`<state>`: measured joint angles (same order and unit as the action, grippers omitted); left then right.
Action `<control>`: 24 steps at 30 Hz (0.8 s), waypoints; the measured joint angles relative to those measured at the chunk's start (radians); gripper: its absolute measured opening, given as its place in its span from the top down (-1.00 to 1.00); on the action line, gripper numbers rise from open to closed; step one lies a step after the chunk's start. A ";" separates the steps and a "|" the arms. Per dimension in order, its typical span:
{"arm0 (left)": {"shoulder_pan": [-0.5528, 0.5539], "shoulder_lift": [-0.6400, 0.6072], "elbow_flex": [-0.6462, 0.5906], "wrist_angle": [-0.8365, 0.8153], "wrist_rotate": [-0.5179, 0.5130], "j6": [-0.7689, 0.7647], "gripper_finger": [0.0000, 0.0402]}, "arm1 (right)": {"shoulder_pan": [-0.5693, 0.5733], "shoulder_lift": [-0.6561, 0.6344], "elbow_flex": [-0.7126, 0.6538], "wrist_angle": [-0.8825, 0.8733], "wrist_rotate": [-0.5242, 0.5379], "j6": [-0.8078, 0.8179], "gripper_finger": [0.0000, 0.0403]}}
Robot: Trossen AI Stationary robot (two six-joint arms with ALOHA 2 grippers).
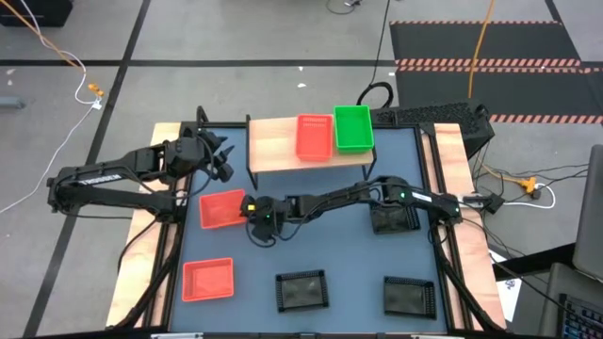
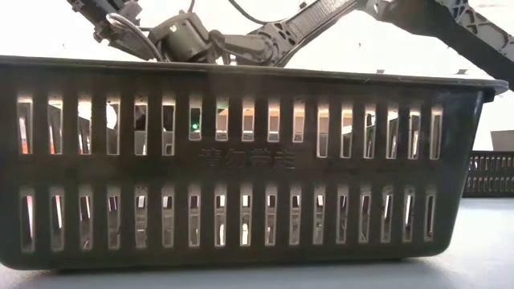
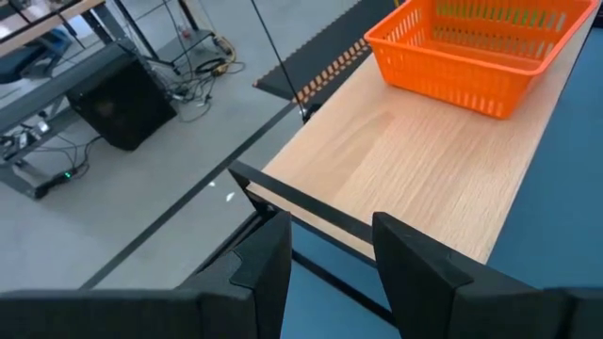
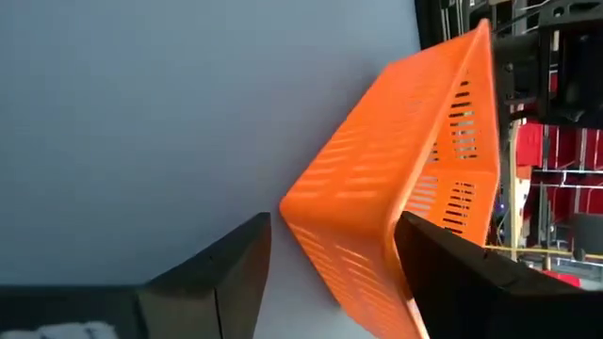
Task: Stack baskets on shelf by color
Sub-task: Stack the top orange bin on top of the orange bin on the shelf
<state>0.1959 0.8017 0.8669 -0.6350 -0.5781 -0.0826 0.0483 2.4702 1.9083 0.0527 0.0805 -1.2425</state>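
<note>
Two baskets on the shelf, five left on the table

On the shelf (image 1: 283, 143) stand one red basket (image 1: 314, 137) and one green basket (image 1: 352, 128); the right gripper (image 1: 249, 209), fingers apart, straddles the rim of a second red basket (image 1: 221, 209); the left gripper (image 1: 224, 158) waits open near the shelf's end

Even, bright overhead light fills the room, and the counter (image 1: 311, 226) shows only faint, soft shadows under the shelf (image 1: 283, 146). Seen from table height, the black basket (image 2: 241, 160) stands backlit, nearly a silhouette against a blown-out white background, with light glowing through its slots. The wrist views look sharp.
</note>
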 joint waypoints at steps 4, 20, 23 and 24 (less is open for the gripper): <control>0.000 0.000 0.000 0.000 0.000 0.000 0.24 | 0.000 -0.007 0.000 -0.023 0.014 0.031 0.08; 0.000 0.000 0.000 -0.003 -0.001 0.008 0.24 | 0.094 -0.185 -0.003 -0.262 -0.045 0.262 0.95; 0.001 0.000 0.000 -0.003 -0.001 0.007 0.24 | 0.100 -0.259 -0.002 -0.350 -0.109 0.356 0.98; 0.001 0.000 0.000 -0.003 -0.001 0.005 0.24 | 0.099 -0.287 -0.002 -0.378 -0.127 0.380 0.98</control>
<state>0.1967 0.8017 0.8671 -0.6376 -0.5789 -0.0773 0.1475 2.1837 1.9060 -0.3250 -0.0466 -0.8627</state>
